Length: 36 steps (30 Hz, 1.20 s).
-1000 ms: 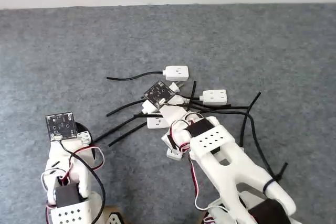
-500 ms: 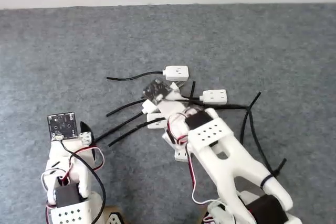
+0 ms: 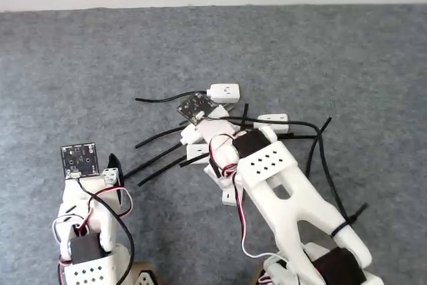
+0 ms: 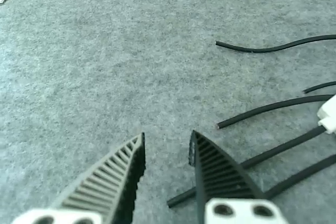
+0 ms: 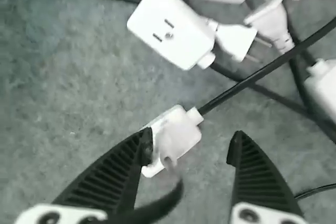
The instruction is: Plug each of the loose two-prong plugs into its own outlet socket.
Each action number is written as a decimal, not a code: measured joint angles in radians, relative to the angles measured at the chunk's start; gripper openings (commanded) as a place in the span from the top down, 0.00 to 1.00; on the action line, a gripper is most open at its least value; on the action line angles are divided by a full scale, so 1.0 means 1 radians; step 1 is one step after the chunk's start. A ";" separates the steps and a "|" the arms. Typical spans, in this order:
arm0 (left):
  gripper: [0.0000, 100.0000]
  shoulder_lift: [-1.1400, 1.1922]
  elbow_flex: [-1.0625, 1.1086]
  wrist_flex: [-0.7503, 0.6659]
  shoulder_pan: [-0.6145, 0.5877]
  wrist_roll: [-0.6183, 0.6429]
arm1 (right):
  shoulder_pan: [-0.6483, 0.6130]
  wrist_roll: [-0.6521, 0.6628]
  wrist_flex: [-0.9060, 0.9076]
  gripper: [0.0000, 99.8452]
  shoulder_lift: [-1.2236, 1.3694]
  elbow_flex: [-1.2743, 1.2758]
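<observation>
High view, contents by size. Grey carpeted desk. Right arm, white, stretched out to the tangle of cords at mid-desk. Left arm, white, drawn back, well apart from that tangle.

Right end effector: fingers spread, set astride a white outlet socket that lies on the desk between them with a plug standing up in it, against one finger and apart from the other. Left end effector: fingers spread, holding nothing, bare desk between them.

Another white outlet socket: just ahead of the right end effector, slots facing up. Second plug: just beside that socket, prongs bare. Black cord: runs from the plug between the fingers. Loose black cords: beside the left end effector.
</observation>
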 measured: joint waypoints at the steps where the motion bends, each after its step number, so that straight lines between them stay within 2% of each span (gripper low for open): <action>1: 0.86 0.000 0.000 0.000 0.000 0.000 | 0.000 0.000 0.000 0.89 0.000 0.015; 5: 0.86 0.000 0.000 0.000 0.000 0.000 | 0.000 0.000 -0.020 0.99 0.009 0.071; 8: 0.86 0.000 0.000 0.000 0.000 0.000 | 0.008 0.000 -0.029 0.99 0.009 0.078; 16: 0.86 0.000 0.000 0.000 0.000 0.000 | 0.126 0.002 -0.032 0.99 0.005 0.083; 21: 0.86 0.000 0.000 0.000 0.000 0.000 | 0.227 0.002 -0.002 0.99 -0.137 0.084; 25: 0.86 0.000 0.000 0.000 0.000 0.000 | 0.388 0.002 0.061 0.99 -0.353 0.084; 29: 0.86 0.000 0.000 0.000 0.000 0.000 | 0.638 0.009 0.123 0.99 -0.522 0.084; 36: 0.86 0.000 0.000 0.000 0.000 0.000 | 1.076 0.069 0.180 0.99 -0.445 -0.049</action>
